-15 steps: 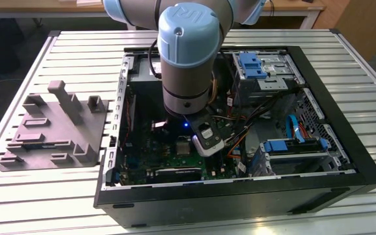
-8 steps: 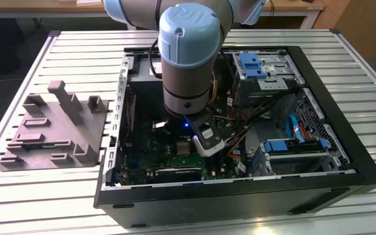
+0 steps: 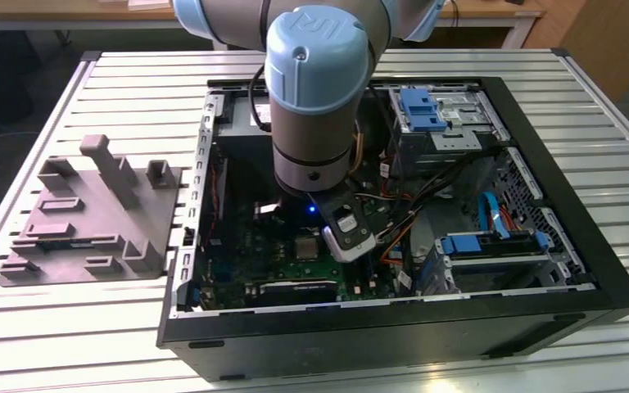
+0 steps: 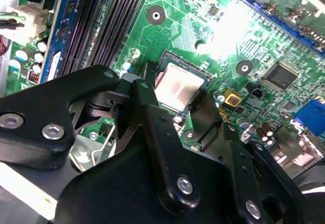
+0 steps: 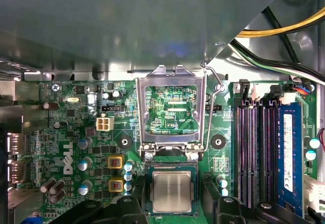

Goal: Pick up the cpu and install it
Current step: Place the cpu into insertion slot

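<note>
Cpu (image 5: pixel 172 191): square, silvery-grey top, dark rim, lying flat in socket (image 5: pixel 149 193); pincer (image 5: pixel 173 185) open, straddling it

A slatted silver metal table (image 3: pixel 128 90) bears a grey moulded plastic tray with upright posts (image 3: pixel 85 221) at the exterior view's left. An open black computer case (image 3: pixel 380 332) lies just beside it.

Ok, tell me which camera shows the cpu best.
The first wrist view: the cpu faces the camera squarely, its whole metal top showing. The second wrist view shows it at a slant. The exterior view shows it from far off, with little detail.
</note>
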`<state>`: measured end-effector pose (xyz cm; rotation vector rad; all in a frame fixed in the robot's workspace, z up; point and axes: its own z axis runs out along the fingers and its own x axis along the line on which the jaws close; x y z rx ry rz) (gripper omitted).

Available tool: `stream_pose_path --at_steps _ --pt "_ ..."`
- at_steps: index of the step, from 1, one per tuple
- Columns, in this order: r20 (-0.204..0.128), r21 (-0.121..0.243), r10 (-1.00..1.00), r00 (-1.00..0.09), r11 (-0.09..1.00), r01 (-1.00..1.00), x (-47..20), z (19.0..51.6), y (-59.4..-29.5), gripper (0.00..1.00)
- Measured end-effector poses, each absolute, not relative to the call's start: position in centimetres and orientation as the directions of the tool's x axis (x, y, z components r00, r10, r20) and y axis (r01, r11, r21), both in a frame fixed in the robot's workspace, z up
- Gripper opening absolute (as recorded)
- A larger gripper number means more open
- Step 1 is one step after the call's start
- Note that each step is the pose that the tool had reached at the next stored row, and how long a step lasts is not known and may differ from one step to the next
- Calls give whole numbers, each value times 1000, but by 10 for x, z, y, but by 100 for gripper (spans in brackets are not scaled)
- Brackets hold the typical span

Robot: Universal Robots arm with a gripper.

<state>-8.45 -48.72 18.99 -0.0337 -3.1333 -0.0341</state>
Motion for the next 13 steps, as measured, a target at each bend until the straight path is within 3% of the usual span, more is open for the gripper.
stream_pose_path --at_steps 9,13 --pt "8 22 21 -1000 1000 22 -84 200 -487 55" --pt "8 21 21 -1000 1000 22 -84 204 -487 41"
